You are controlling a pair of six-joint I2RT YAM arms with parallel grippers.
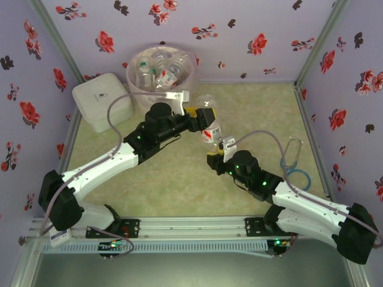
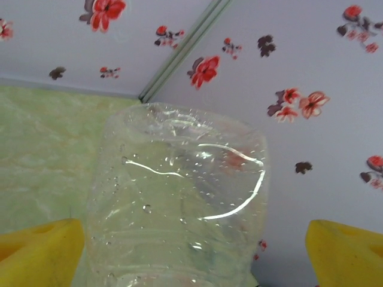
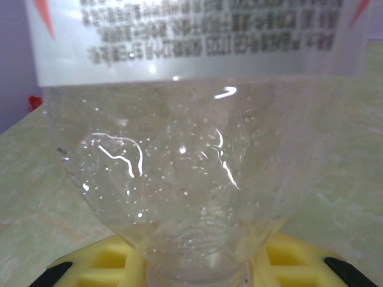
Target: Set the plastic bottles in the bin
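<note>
At the upper left of the overhead view, a white lidded box (image 1: 103,101) is sitting just beside the pale pink bin (image 1: 131,76). The bin is holding several plastic bottles (image 1: 157,67) and standing against the back wall. Right of the bin, near the middle of the frame, my left pincer (image 1: 205,115) is standing wide around the base end of a clear plastic bottle (image 1: 210,127) with a red-and-white label. In the left wrist view the left yellow pads (image 2: 39,254) are flanking that bottle, with a gap showing on the right side. Just below, my right pincer (image 1: 219,149) is gripping the same bottle tight at its neck, the right yellow pads (image 3: 108,266) pressing in from both sides. The bottle is being held over the green table (image 1: 179,185), outside the bin. At the far right, a stethoscope (image 1: 293,161) is lying on the table.
</note>
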